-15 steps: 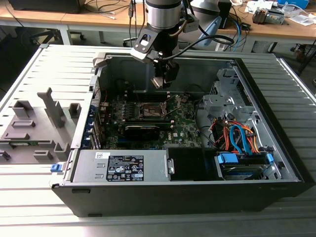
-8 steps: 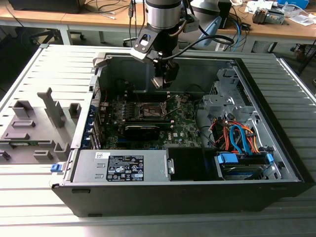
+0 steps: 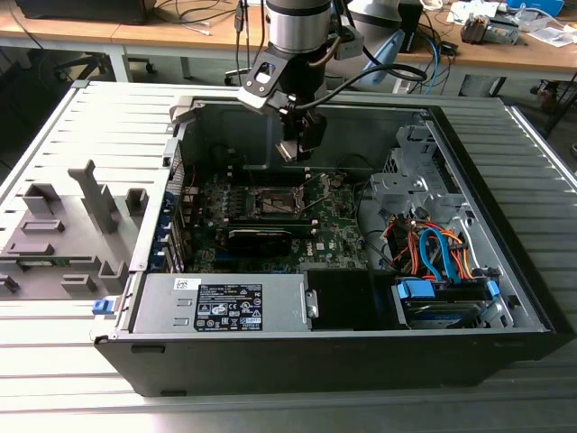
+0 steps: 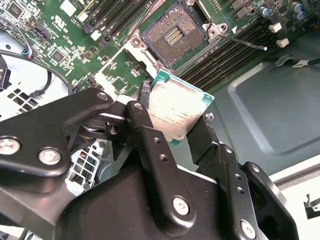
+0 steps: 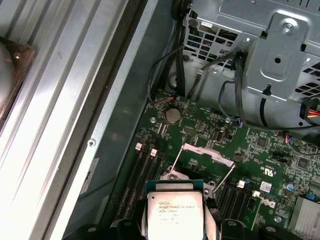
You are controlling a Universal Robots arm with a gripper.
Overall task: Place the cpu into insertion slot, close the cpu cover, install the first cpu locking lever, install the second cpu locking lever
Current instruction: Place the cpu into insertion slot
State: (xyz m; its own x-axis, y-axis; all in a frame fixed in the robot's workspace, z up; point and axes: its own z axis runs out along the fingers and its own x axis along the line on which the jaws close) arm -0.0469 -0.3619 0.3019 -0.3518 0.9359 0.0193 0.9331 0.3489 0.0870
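Observation:
My gripper (image 3: 302, 147) hangs inside the open computer case, above the motherboard and a little toward the back wall from the insertion slot (image 3: 273, 200). It is shut on the cpu (image 4: 172, 112), a small square chip with a dull silver top and a green rim, gripped by two opposite edges between the black fingers (image 4: 142, 122). The socket (image 4: 175, 34) lies open and bare, with a thin locking lever (image 4: 245, 43) sticking out beside it. In the first wrist view the cpu (image 5: 174, 210) hides most of the socket, and the silvery cpu cover (image 5: 207, 154) stands raised behind it.
A long black card (image 3: 257, 236) lies just in front of the socket. The power supply (image 3: 225, 305) fills the case's front left. A metal drive cage (image 3: 406, 189) and orange and blue cables (image 3: 433, 253) crowd the exterior view's right. Grey fixtures (image 3: 63, 234) stand outside the case.

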